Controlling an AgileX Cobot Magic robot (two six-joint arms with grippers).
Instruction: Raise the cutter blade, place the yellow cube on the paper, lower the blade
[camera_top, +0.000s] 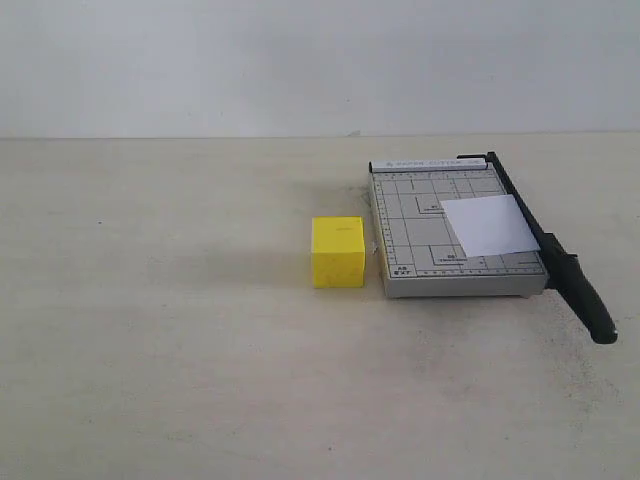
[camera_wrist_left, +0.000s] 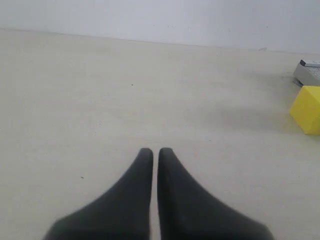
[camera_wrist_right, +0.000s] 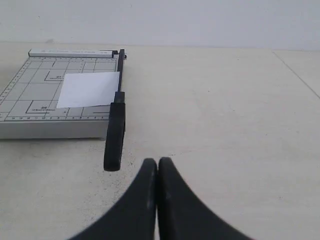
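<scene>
cutter blade (camera_top: 553, 250) flat, thin matte-black bar, rounded handle toward exterior camera, hinge far | my left gripper (camera_wrist_left: 155, 150), right gripper (camera_wrist_right: 157, 161): fingers together, empty

There was one yellow cube (camera_top: 337, 252) on the one table (camera_top: 150, 350). There was also one grey trimmer board (camera_top: 415, 235), and only one sheet of white paper (camera_top: 490, 224) was on it. The board carried one cutter blade (camera_top: 527, 215), and this blade had one thick black handle (camera_top: 585, 300). Two grippers were seen, the left gripper (camera_wrist_left: 155, 151) and the right gripper (camera_wrist_right: 157, 161), one in each wrist view. Each of them had two dark fingers (camera_wrist_left: 125, 205), so four fingers in total.
</scene>
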